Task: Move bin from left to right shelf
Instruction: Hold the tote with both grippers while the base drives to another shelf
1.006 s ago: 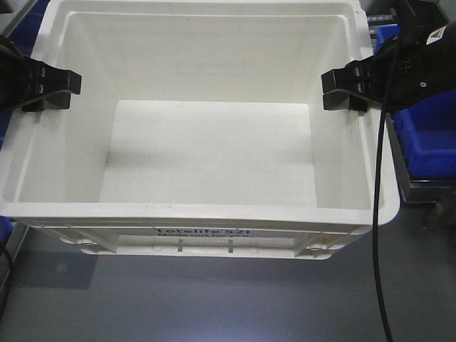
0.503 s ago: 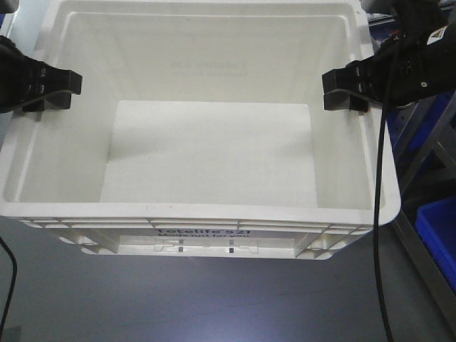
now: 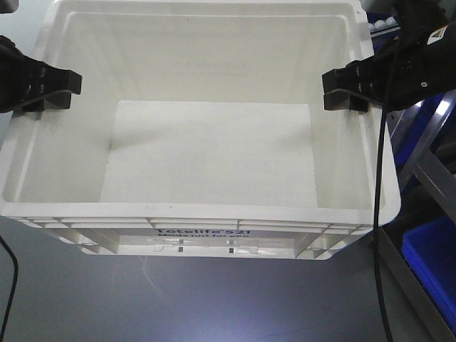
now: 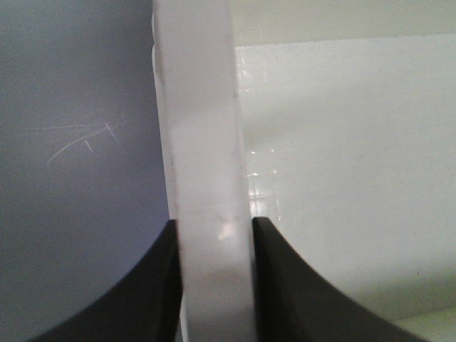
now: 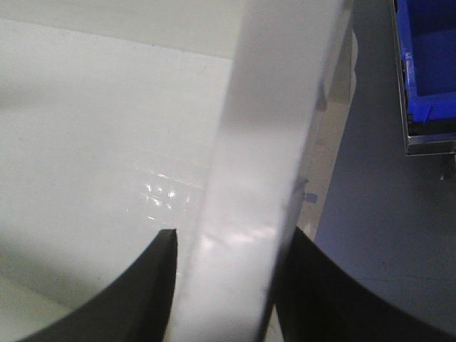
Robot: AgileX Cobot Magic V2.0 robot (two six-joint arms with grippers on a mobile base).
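L hand point(image 3: 57, 91) & R hand point(image 3: 343, 90) clamp bin point(image 3: 214, 211) side rims.

— Left gripper point(image 3: 63, 91)?
— Matte black, blocky, with two flat fingers.
— Right gripper point(image 3: 340, 89)?
— Same matte black. White printed label point(image 3: 436, 34) on its arm; thin black cable point(image 3: 376, 214) hanging alongside.
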